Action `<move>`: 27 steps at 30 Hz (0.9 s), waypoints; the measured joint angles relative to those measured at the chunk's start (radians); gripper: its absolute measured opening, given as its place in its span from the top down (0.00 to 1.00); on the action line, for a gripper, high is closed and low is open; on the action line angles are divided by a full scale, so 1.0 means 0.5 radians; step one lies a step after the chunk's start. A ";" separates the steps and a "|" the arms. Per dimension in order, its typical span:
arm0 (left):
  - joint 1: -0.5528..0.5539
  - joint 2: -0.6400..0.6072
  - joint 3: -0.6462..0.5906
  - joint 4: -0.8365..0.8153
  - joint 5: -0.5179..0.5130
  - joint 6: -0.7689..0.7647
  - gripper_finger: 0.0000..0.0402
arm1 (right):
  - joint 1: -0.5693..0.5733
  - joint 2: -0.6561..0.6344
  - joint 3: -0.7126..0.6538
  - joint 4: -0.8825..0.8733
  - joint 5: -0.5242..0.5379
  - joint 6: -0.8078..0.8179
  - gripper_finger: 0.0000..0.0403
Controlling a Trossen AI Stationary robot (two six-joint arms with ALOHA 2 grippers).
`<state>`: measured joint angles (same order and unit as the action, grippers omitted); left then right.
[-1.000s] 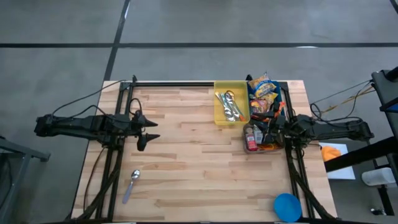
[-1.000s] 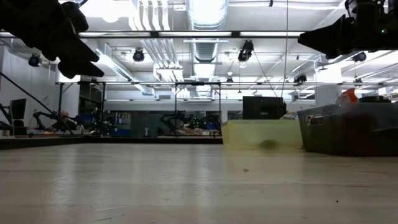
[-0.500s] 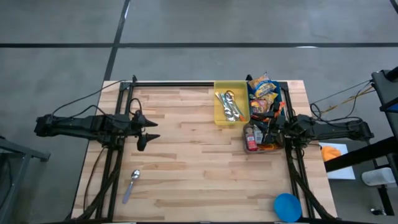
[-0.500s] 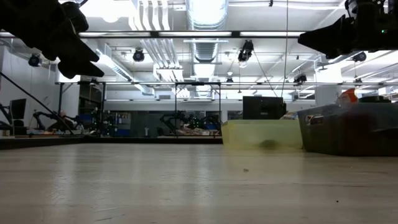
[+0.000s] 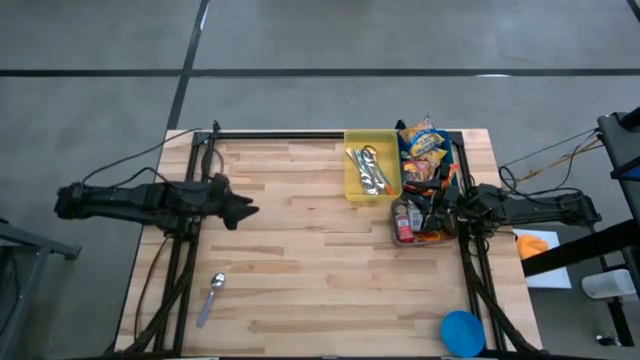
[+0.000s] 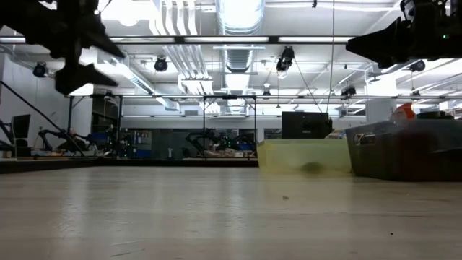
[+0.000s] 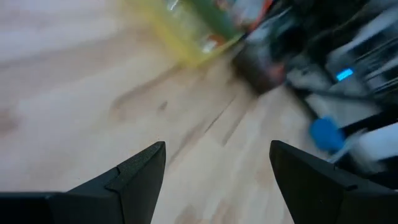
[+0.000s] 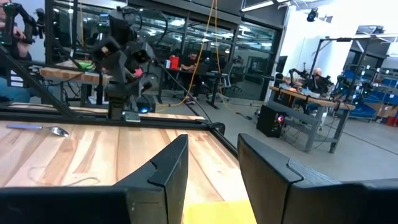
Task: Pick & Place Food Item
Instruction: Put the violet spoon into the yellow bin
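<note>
Left claw (image 5: 243,210): spread, empty, raised over bare surface (image 5: 300,270); spoon (image 5: 215,290) near, on surface below it. Yellow bin (image 5: 372,167) w/ utensils well off toward right arm. Right claw (image 5: 432,212): parted partway, nothing seen held, hovering over dark bin (image 5: 430,165); food packets (image 5: 422,140) around and under claw. Step, judged: pre-grasp. Next: descend, pinch one packet.

Snack packets (image 5: 421,140) in dark bin (image 5: 452,150)
</note>
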<state>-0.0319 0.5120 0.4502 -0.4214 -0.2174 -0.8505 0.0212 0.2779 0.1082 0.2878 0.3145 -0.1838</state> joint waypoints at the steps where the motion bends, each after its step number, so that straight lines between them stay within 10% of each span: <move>1: -0.001 0.031 0.032 -0.110 0.003 -0.037 0.28 | 0.001 0.000 0.000 0.000 0.000 0.000 0.66; 16: -0.168 1.037 0.721 -1.160 0.282 -0.862 0.28 | 0.000 0.001 0.000 0.000 0.000 0.000 0.66; 27: -0.819 1.528 1.023 -1.566 0.538 -1.665 0.28 | 0.000 0.001 0.000 0.000 0.000 0.000 0.66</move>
<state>-0.4414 1.2758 0.9618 -1.2043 0.0515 -1.6828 0.0212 0.2783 0.1081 0.2880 0.3145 -0.1837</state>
